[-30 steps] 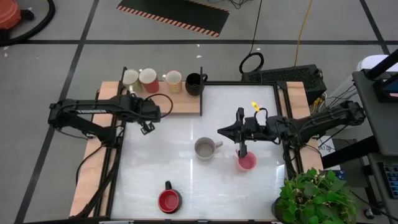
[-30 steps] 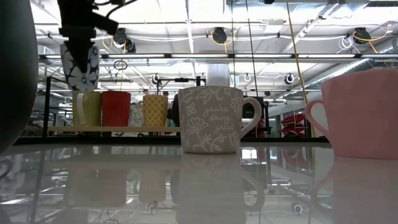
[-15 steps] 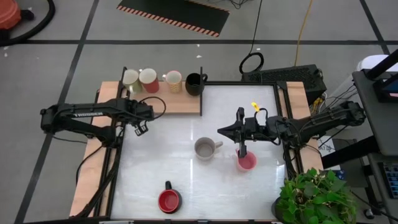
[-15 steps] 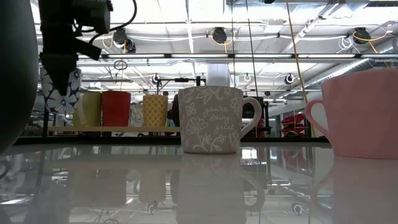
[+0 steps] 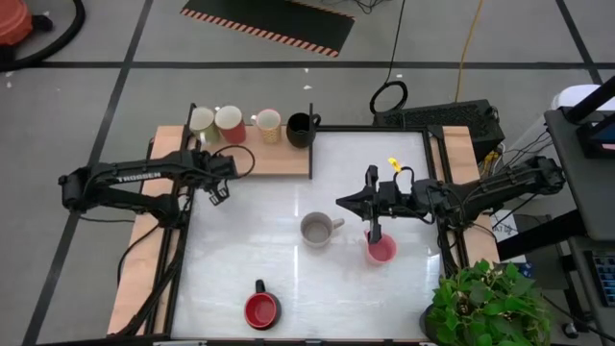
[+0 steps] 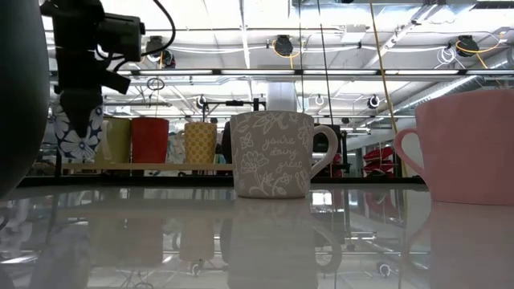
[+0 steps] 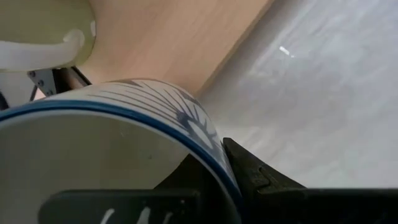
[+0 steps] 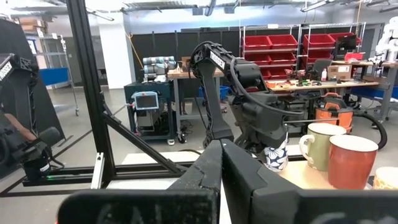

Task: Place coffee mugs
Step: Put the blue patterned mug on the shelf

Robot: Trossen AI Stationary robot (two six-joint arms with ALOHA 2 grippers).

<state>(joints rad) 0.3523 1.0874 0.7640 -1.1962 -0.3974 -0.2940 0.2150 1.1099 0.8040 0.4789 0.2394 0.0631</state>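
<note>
A robotics workshop or lab: behind the white test table (image 5: 307, 279), red parts bins (image 8: 283, 46) fill steel shelving at about 1 o'clock, beside a cluttered workbench (image 8: 329, 78). Cable runs and strip lights (image 6: 273, 72) cross the open ceiling (industrial, not domestic). Hazard-striped matting (image 5: 269, 24) lies on the grey floor at 12 o'clock.

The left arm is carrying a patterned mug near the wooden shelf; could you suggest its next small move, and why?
Probably ease the blue-patterned mug down onto the wooden shelf beside the pale green mug: the left gripper holds it by the rim, hanging at the row's left end.
</note>
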